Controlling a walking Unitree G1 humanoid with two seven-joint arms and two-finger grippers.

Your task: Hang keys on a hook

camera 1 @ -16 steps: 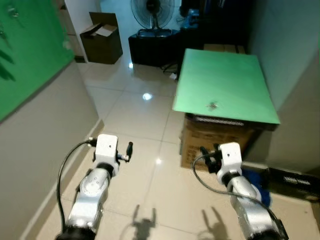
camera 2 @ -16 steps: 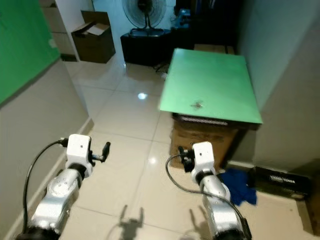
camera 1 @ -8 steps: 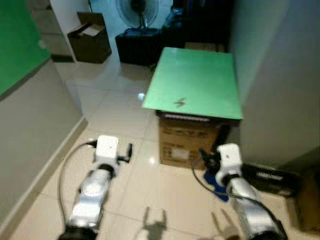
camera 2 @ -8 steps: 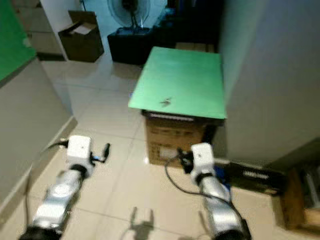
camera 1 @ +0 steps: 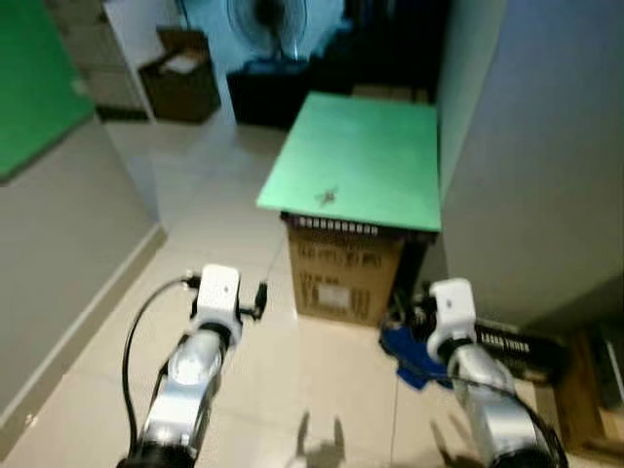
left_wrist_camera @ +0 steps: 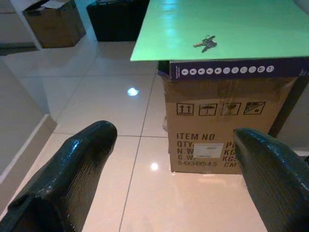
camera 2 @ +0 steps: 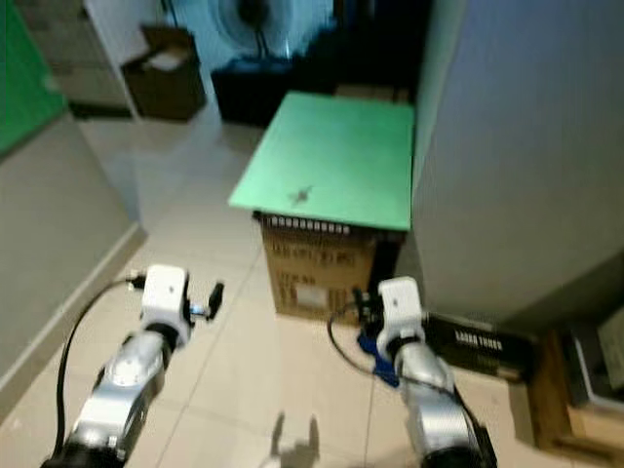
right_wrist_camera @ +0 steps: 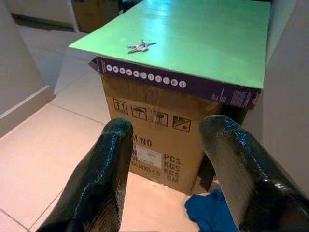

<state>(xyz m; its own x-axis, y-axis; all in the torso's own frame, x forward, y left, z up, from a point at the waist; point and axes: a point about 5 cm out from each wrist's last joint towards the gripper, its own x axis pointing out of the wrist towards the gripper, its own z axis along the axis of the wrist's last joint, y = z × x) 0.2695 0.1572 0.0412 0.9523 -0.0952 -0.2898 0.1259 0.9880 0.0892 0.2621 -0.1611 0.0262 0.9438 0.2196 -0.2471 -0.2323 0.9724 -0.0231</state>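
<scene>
Keys (left_wrist_camera: 205, 43): small, metal, dull glint. Green board (left_wrist_camera: 222, 29): smooth, faint sheen. Box (left_wrist_camera: 217, 125) beneath: brown printed cardboard, matt. Floor (left_wrist_camera: 106, 106): glossy pale tiles, reflecting light. Gripper fingers (left_wrist_camera: 72, 169): black, shiny, finely textured. Blue cloth (right_wrist_camera: 210, 212): soft, crumpled.

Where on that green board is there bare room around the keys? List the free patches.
The keys lie near the front edge of the green board. Bare green lies behind them and toward the wall side. Tightest is the narrow strip between the keys and the front edge above the cardboard box.

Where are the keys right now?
The keys lie on the green board atop the cardboard box, near its front edge, ahead of both hands.
</scene>
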